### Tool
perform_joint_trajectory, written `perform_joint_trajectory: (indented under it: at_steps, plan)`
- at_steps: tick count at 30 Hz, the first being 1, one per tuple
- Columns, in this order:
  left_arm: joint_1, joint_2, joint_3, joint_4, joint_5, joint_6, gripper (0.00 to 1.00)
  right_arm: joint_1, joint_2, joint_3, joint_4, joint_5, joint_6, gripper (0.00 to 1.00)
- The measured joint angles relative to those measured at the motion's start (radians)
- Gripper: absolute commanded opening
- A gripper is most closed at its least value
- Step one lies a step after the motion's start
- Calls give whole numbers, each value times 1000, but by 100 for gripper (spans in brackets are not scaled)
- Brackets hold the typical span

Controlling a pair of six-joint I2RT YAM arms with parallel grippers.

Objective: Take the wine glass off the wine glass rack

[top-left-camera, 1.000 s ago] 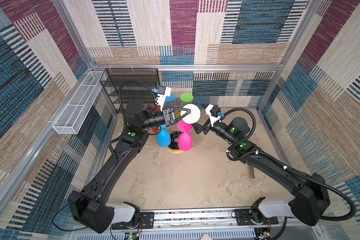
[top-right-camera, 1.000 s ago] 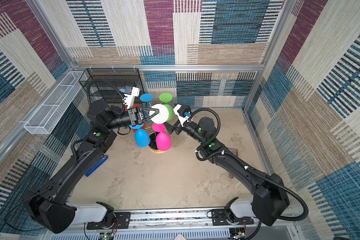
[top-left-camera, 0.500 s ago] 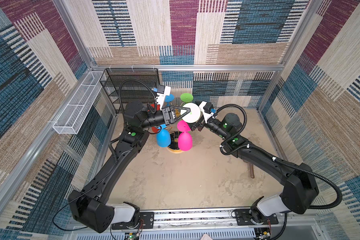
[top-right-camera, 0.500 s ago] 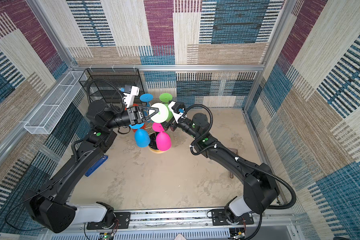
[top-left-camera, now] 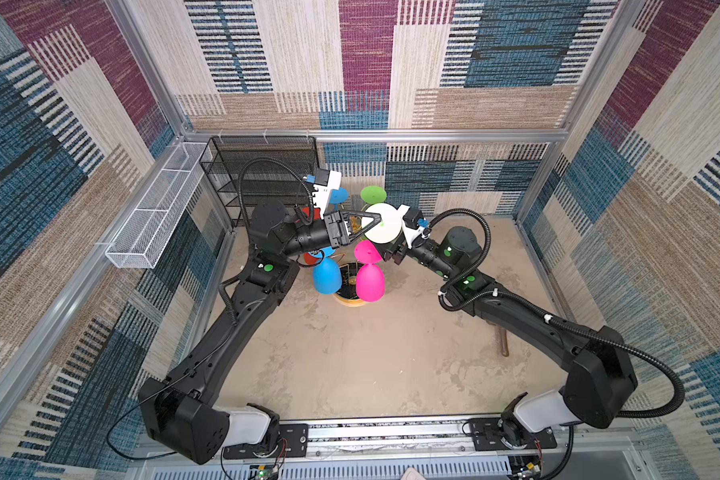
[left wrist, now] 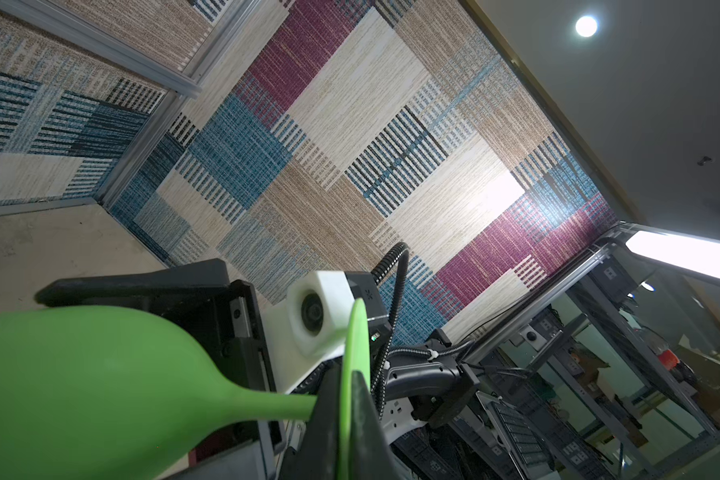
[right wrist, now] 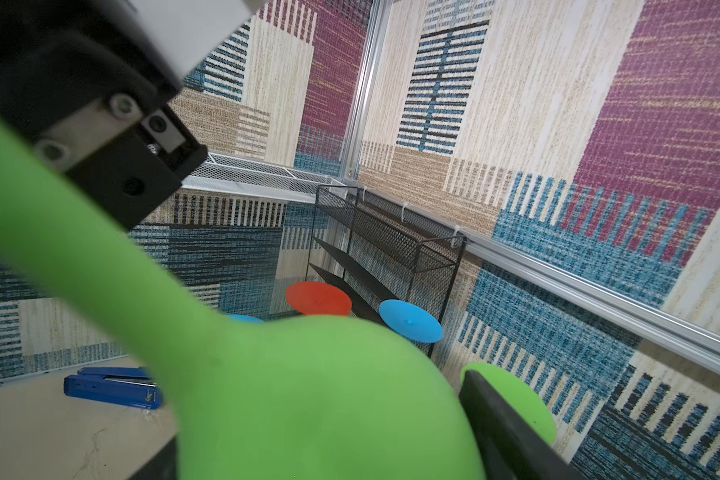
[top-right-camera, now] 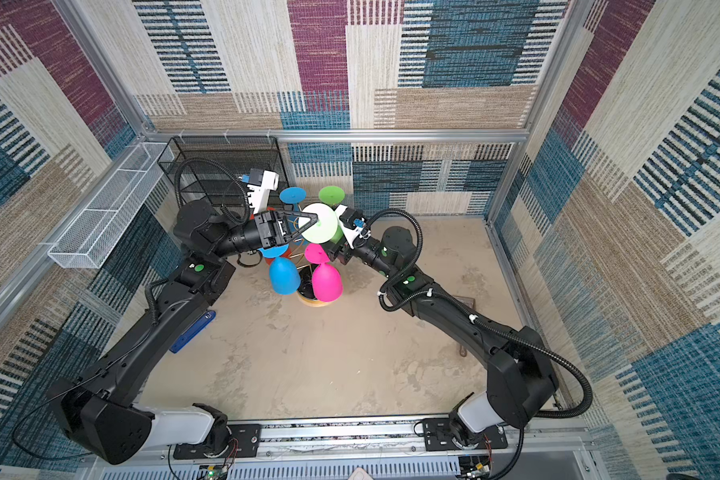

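**Handover above the rack.** Both arms are shown meeting over the wine glass rack (top-left-camera: 352, 302), which stands on its round base toward the back of the tabletop (top-left-camera: 371, 365). A green wine glass (left wrist: 100, 374) is held bowl-down at a tilt above the rack, between the two tools.

The left tool (top-left-camera: 378, 217) is seen nearly closed, its fingers (left wrist: 327, 419) pinched at the junction of stem and foot. The foot (top-left-camera: 385, 226), washed out to near white in both top views, is turned up toward the camera head.

The right tool (right wrist: 316, 411) is set about the bowl with its jaws wide apart, and one finger (right wrist: 499, 424) lies along the bowl's side. Whether the bowl is actually pressed cannot be told. Whether the glass is quite clear of the rack's wire arms cannot be told either.

A blue glass (top-left-camera: 327, 280) and a pink glass (top-left-camera: 370, 282) are hung bowl-down on the side of the rack nearer the arm bases. A black mesh shelf (top-left-camera: 262, 166) and a white mesh basket (top-left-camera: 154, 216) are placed at the back left. A blue stapler (top-right-camera: 192, 330) is laid on the tabletop beside the left arm.
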Motion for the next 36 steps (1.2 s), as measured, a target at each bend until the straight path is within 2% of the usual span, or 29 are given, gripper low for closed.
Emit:
perform_joint_trajectory:
  at_steps: [1, 3, 9, 14, 20, 22, 26, 31, 36]
  plan:
    - [3, -2, -3, 1, 7, 1, 46, -2, -5, 2, -7, 11, 13, 72]
    - [7, -6, -8, 0, 8, 3, 53, -5, -15, 7, -26, 23, 33, 69]
    - [17, -53, -33, -35, -20, 90, 58, -5, -71, 26, -151, 60, 90, 59]
    - [18, -134, -118, -76, -148, 261, 59, -5, -144, 79, -333, 101, 118, 52]
    - [18, -193, -263, -37, -397, 470, 67, -5, -190, 146, -576, 144, 128, 45]
    - [17, -190, -267, -22, -446, 557, 67, -4, -190, 173, -664, 152, 134, 43]
    - [7, -182, -267, 14, -472, 745, 65, -4, -190, 203, -794, 156, 151, 41]
    - [-15, -159, -301, 84, -473, 1013, 60, -4, -185, 223, -912, 156, 159, 39]
    - [-19, -118, -315, 148, -442, 1217, 56, -4, -173, 232, -972, 138, 162, 37]
